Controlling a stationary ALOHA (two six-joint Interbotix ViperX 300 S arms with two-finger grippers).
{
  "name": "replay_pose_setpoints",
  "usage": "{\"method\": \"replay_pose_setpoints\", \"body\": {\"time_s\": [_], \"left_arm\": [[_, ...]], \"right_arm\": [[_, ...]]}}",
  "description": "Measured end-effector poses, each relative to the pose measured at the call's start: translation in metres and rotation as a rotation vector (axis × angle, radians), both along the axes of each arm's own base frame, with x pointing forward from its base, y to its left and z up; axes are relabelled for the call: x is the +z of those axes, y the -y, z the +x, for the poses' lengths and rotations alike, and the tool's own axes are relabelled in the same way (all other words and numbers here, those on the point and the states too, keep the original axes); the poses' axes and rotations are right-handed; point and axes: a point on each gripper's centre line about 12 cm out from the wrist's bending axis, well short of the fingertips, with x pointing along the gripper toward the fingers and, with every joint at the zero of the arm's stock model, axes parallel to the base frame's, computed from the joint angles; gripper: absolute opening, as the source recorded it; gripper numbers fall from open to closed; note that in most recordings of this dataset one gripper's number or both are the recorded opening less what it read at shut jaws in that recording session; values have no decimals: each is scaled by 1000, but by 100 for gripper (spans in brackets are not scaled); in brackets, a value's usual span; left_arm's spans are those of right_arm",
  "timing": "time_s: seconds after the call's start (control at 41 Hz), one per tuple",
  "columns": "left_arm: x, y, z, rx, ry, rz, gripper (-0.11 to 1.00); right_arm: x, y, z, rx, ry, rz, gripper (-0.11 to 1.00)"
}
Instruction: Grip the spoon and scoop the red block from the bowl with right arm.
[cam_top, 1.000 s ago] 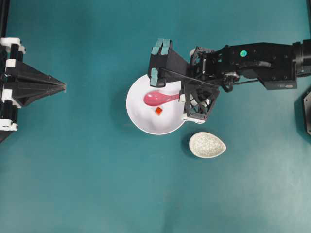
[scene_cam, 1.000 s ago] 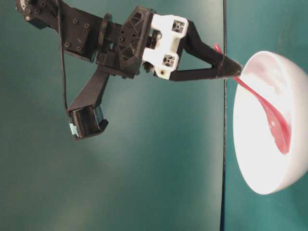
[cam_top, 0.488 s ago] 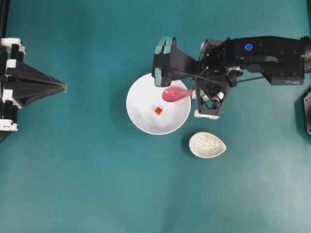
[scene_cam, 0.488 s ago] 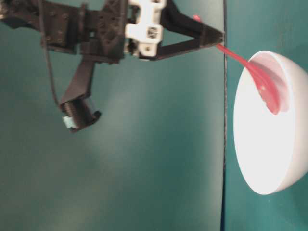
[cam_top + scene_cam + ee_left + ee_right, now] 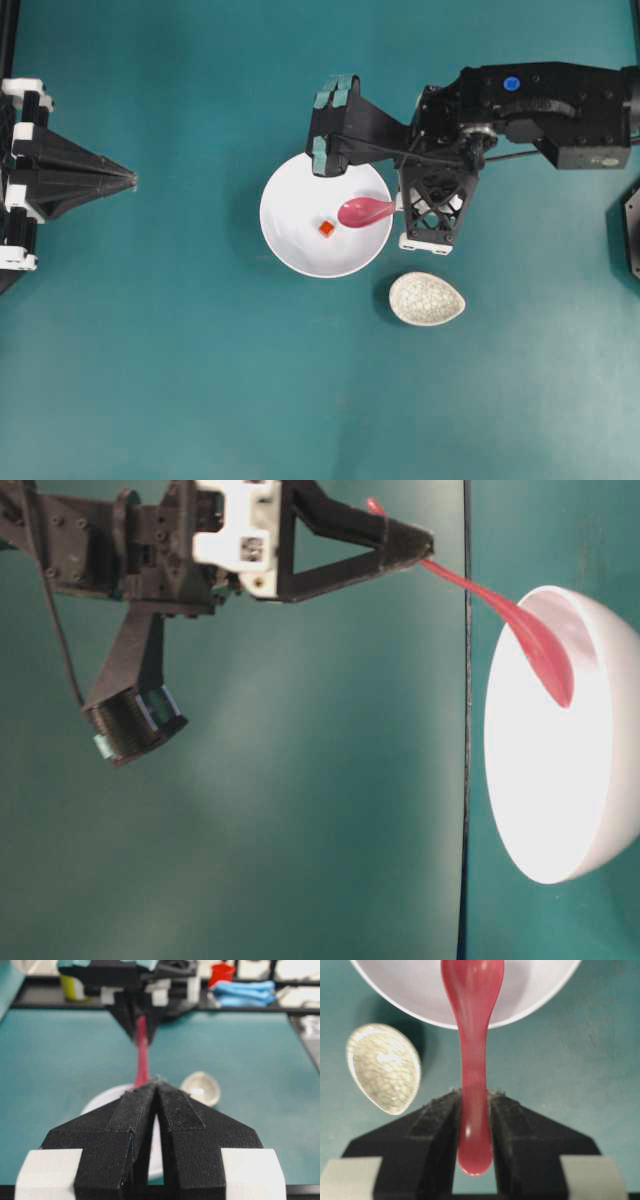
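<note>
The teal bench [image 5: 150,380] fills the overhead view. At upper right we see the right arm [image 5: 545,110], its right gripper [image 5: 475,1110] clamped on the handle of the spoon [image 5: 366,212], with the jaws pressed against both sides of the handle in the right wrist view. At the far left edge the left gripper [image 5: 156,1105] sits parked with its jaws together and holding nothing. The bowl [image 5: 290,235] lies just left of centre, with a small crackle-patterned dish [image 5: 427,298] to its lower right, apart from it. Compared with a second earlier, the spoon has pulled back from the bowl's middle toward its right rim and tilted more steeply, scoop down and raised near the rim in the table-level view. The red block [image 5: 326,229] remains on the bowl floor, just left of the scoop and untouched. We judge the scoop not yet made: the spoon seems to be resetting for another pass.
</note>
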Motion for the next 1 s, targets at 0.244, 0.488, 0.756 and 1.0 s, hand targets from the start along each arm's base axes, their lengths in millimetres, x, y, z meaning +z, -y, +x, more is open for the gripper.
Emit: {"method": "replay_pose_setpoints", "body": {"time_s": [0.244,0.488,0.756,1.0], "left_arm": [[0,0,0,0,0,0,1],[1,0,0,0,5,0,1],[1,0,0,0,6,2,1],[1,0,0,0,6,0,1]], "right_arm": [[-11,-2,6,22,-73,28,25],[-16,-4,11,51,-92,48,25],[-21,-3,21,52,-96,50,25],[-19,-4,20,59,-112,54,25]]}}
